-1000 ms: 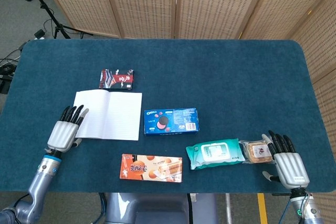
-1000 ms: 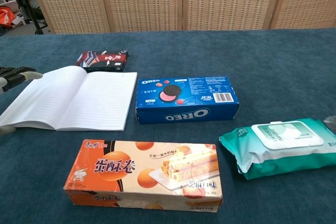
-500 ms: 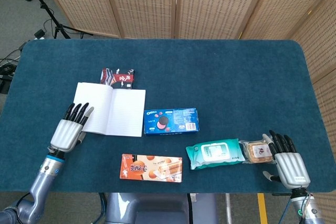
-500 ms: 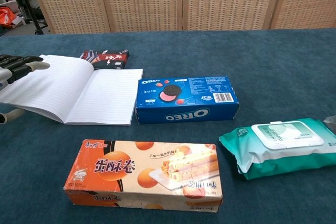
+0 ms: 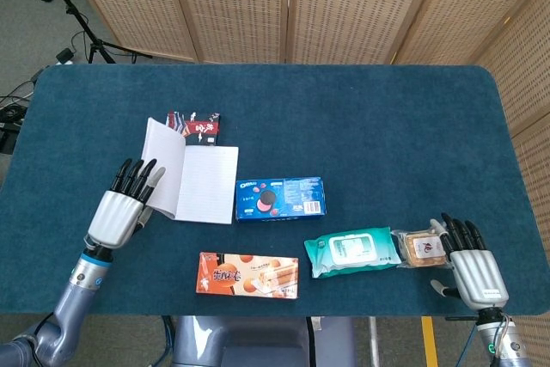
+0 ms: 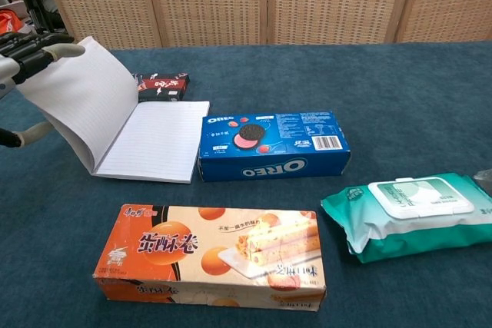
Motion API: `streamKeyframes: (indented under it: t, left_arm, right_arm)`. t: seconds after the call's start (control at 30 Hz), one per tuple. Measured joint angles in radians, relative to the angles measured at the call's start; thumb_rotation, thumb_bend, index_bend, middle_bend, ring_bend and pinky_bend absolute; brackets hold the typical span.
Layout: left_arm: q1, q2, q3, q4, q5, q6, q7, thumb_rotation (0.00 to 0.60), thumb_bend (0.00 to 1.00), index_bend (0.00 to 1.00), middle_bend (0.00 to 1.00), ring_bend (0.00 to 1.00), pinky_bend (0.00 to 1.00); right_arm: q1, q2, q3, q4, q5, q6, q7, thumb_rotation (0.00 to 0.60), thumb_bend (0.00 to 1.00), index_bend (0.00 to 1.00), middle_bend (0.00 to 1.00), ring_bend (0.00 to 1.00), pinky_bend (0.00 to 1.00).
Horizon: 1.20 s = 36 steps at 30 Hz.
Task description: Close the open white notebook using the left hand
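Note:
The white notebook (image 5: 204,183) lies left of centre on the blue table, its right half flat. Its left half (image 6: 83,96) stands raised and tilted over towards the right half. My left hand (image 5: 125,206) is at the outer edge of that raised half, fingers (image 6: 34,45) over its inner face near the top edge. The thumb (image 6: 21,137) is behind it, lower down. The hand pushes on the half without pinching it. My right hand (image 5: 472,267) is held above the table at the near right edge with its fingers apart, holding nothing.
A blue Oreo box (image 5: 280,198) lies just right of the notebook. A dark red packet (image 5: 193,127) sits behind the notebook. An orange cake-roll box (image 5: 248,275), a green wipes pack (image 5: 352,251) and a small snack packet (image 5: 420,247) line the near side.
The notebook's left half has risen from flat on the table to steeply tilted. My left hand has moved up and to the right with it. The right hand has stayed still.

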Motion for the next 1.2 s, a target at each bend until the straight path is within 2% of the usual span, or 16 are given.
streamKeyframes:
  t: [0.27,0.47,0.7,0.93,1.0,1.13,1.2]
  left_arm:
    - [-0.037,-0.028,-0.038,-0.009,0.018,0.020,0.024,0.600,0.34,0.00,0.00,0.00,0.00]
    - [-0.037,-0.021,-0.037,-0.051,0.035,0.044,0.024,0.600,0.33,0.00,0.00,0.00,0.00]
    - [0.016,0.030,0.003,-0.098,0.035,0.080,-0.013,0.600,0.31,0.00,0.00,0.00,0.00]
    - [0.133,0.180,0.085,-0.223,-0.012,0.105,-0.038,0.600,0.30,0.00,0.00,0.00,0.00]
    - [0.171,0.222,0.105,-0.256,-0.034,0.113,-0.041,0.600,0.27,0.00,0.00,0.00,0.00]
    - [0.238,0.279,0.138,-0.285,-0.061,0.144,-0.062,0.600,0.08,0.00,0.00,0.00,0.00]
    - [0.248,0.290,0.143,-0.288,-0.063,0.145,-0.069,0.600,0.04,0.00,0.00,0.00,0.00]
  right_arm:
    - [0.000,0.001,0.001,0.001,0.002,-0.001,0.003,0.600,0.05,0.00,0.00,0.00,0.00]
    - [-0.001,0.005,0.002,0.001,0.001,0.002,0.011,0.600,0.05,0.00,0.00,0.00,0.00]
    - [-0.001,0.007,0.003,0.000,0.005,-0.001,0.013,0.600,0.05,0.00,0.00,0.00,0.00]
    - [0.001,0.005,0.004,-0.001,0.007,-0.002,0.007,0.600,0.05,0.00,0.00,0.00,0.00]
    - [0.001,0.003,0.005,0.000,0.009,-0.004,0.004,0.600,0.05,0.00,0.00,0.00,0.00]
    - [0.001,-0.001,0.006,0.003,0.012,-0.002,-0.001,0.600,0.05,0.00,0.00,0.00,0.00]
    - [0.001,-0.001,0.007,0.004,0.014,-0.002,-0.001,0.600,0.05,0.00,0.00,0.00,0.00]
